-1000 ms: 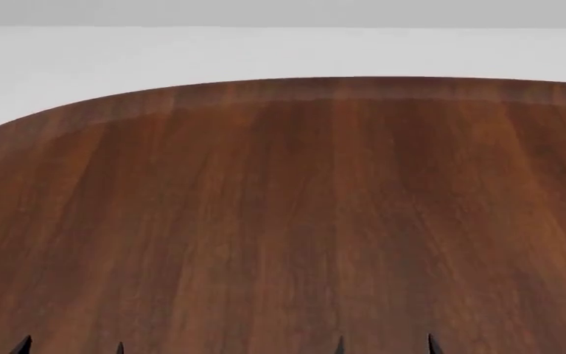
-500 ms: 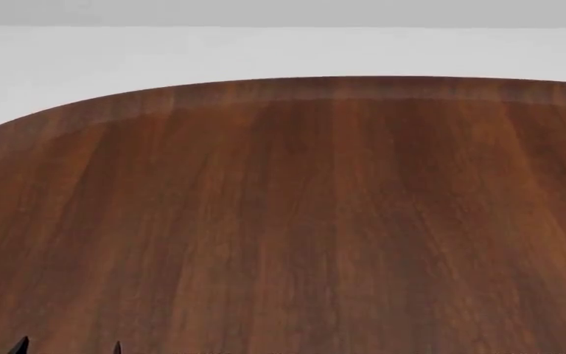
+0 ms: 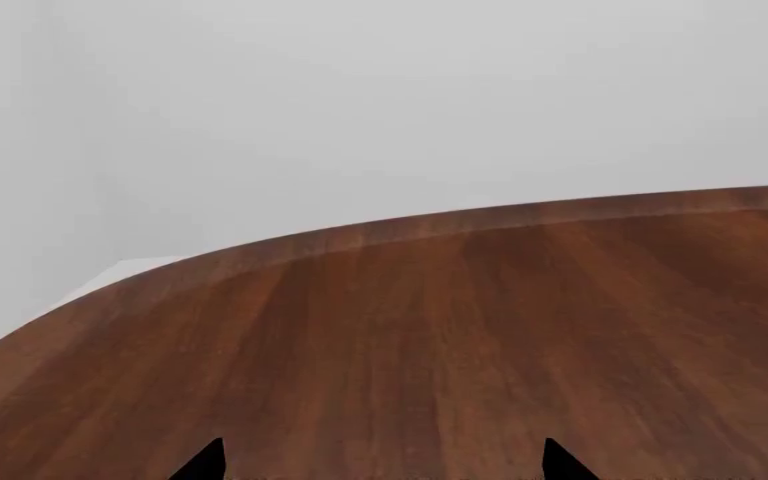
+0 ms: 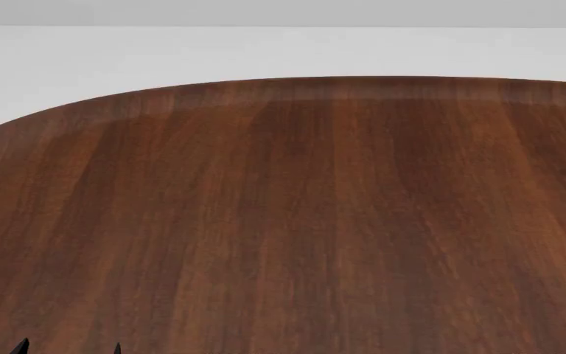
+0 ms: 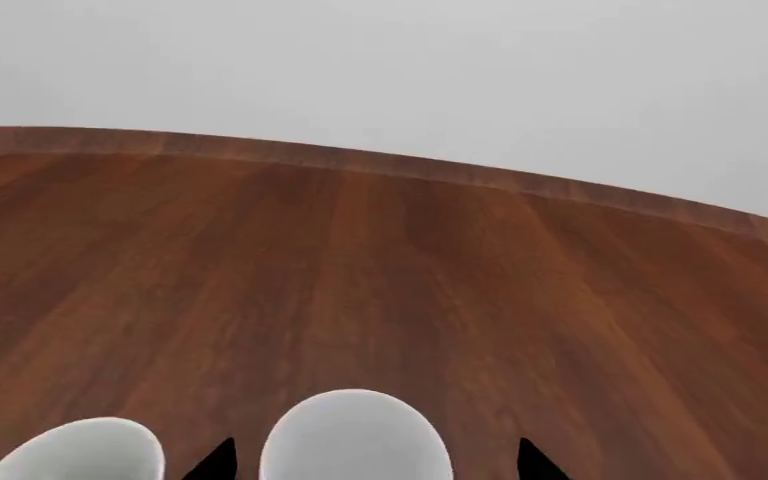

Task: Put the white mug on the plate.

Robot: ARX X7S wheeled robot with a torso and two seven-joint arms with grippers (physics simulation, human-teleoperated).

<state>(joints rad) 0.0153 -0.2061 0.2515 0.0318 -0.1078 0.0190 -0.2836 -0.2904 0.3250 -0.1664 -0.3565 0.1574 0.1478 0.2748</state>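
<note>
White mug (image 5: 355,440) between right pincer (image 5: 371,462) tips, pincer wide, wooden table (image 5: 384,290)

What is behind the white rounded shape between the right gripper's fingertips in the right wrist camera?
Behind the white rounded shape lies only bare brown table running to its far edge, then grey wall. A second white shape sits beside it. Both are cropped, so mug or plate cannot be told.
</note>
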